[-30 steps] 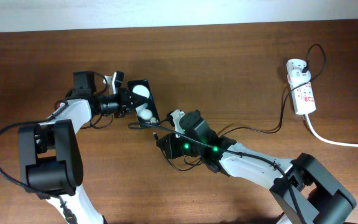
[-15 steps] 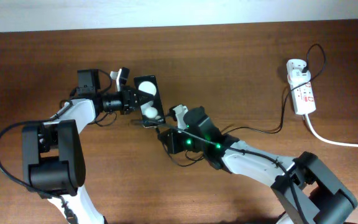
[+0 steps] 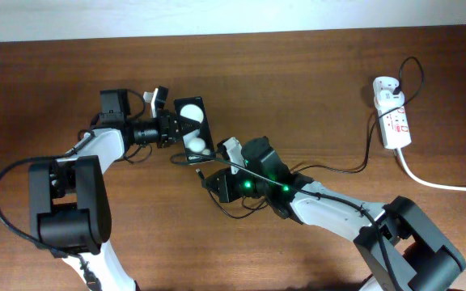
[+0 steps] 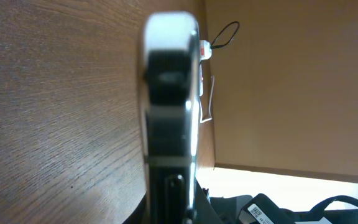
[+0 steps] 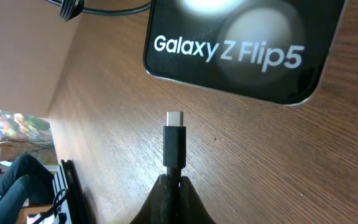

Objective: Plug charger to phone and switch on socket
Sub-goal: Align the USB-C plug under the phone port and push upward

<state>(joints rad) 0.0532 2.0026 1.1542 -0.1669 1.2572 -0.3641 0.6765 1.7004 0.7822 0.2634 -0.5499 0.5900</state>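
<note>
The phone [image 3: 193, 127] is black with two round white reflections. My left gripper [image 3: 173, 130] is shut on its left edge and holds it well above the table. The left wrist view shows the phone edge-on [image 4: 169, 124]. My right gripper [image 3: 206, 170] is shut on the charger's black plug [image 5: 174, 144]. In the right wrist view the metal tip points at the phone's near edge [image 5: 241, 50], marked "Galaxy Z Flip5", with a short gap between them. The black cable [image 3: 334, 170] runs right to the white socket [image 3: 392, 113] at the far right.
The socket's thick white cord [image 3: 443, 184] trails off the right edge. The table's far edge [image 3: 233, 34] meets a white wall. The socket also shows small and far in the left wrist view [image 4: 205, 50].
My left gripper has carried the phone a little up and to the right. My right gripper with the plug has hardly moved, now just below the phone's lower end.
</note>
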